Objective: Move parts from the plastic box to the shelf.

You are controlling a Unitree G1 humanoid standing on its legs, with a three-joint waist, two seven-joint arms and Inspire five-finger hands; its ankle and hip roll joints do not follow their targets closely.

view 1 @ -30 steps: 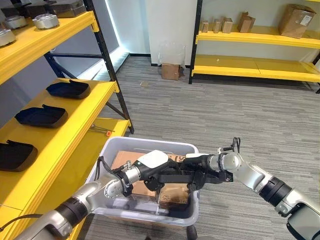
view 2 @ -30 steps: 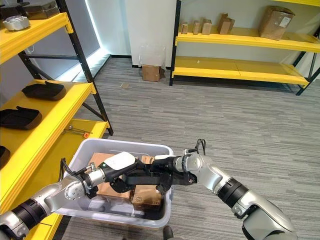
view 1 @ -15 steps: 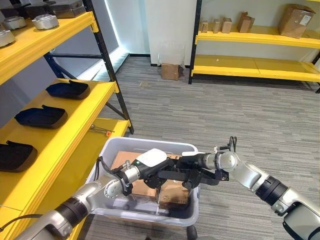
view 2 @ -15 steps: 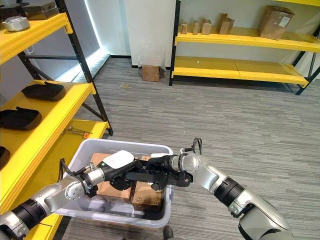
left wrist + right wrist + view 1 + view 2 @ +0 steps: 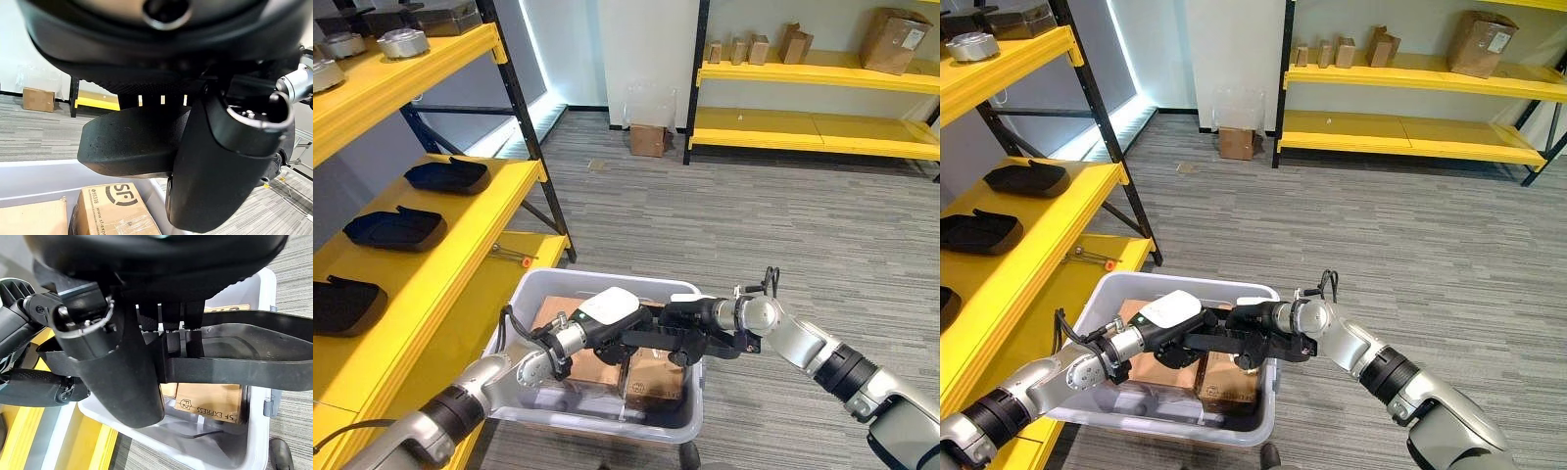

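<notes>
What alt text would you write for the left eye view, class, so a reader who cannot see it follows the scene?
Both robot hands, left hand and right hand, grip a black plastic part above a grey plastic box holding cardboard boxes. Similar black parts lie on the yellow shelf beside it.

shelf (image 5: 460,211) bright yellow, black posts | plastic box (image 5: 607,286) pale grey-white | part (image 5: 234,364) matte black | cartons (image 5: 651,377) brown cardboard | floor (image 5: 705,215) grey striped carpet | trays (image 5: 396,227) black
</notes>
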